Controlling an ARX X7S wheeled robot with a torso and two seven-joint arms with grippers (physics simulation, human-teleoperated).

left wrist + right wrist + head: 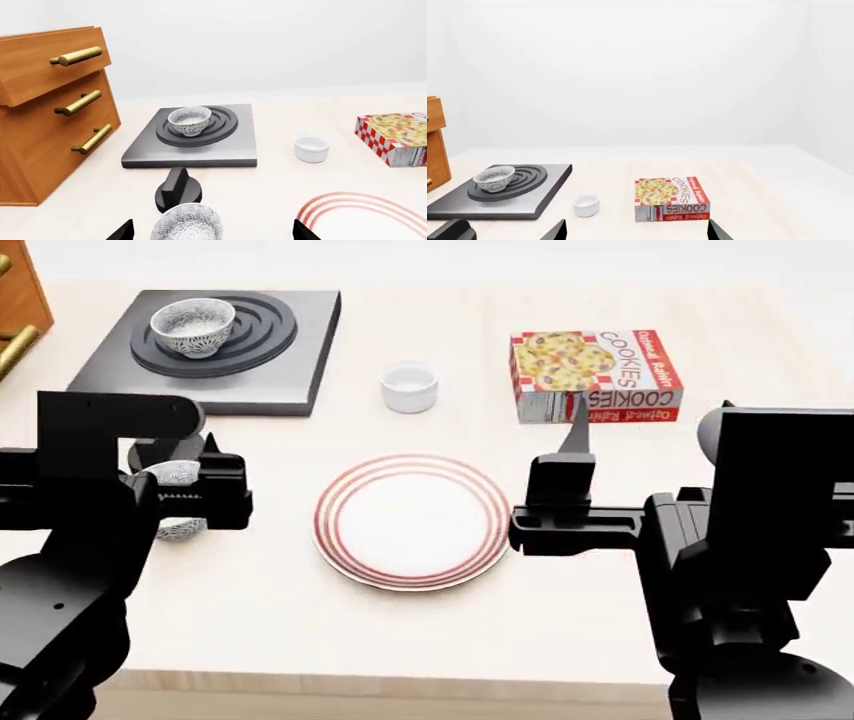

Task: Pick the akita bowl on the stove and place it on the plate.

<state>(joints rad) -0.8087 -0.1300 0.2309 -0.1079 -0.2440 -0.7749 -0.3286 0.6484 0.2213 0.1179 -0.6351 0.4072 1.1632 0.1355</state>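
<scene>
The akita bowl (189,120) (194,325) (494,178), white with grey-black speckle, sits upright on the ring burner of the dark grey stove (200,152) (300,340) at the table's back left. The red-ringed white plate (414,520) (360,210) lies bare at the table's middle front. My left gripper (213,234) is open, well short of the stove. A second speckled bowl (187,225) (174,475) stands on the table beyond and below its spread fingers, untouched. My right gripper (636,231) (574,455) is open and holds nothing, right of the plate.
A wooden drawer cabinet (53,110) with brass handles stands left of the stove. The stove's black knob (177,190) is at its front. A small white cup (311,148) (408,386) and a cookies box (594,375) (670,198) stand behind the plate.
</scene>
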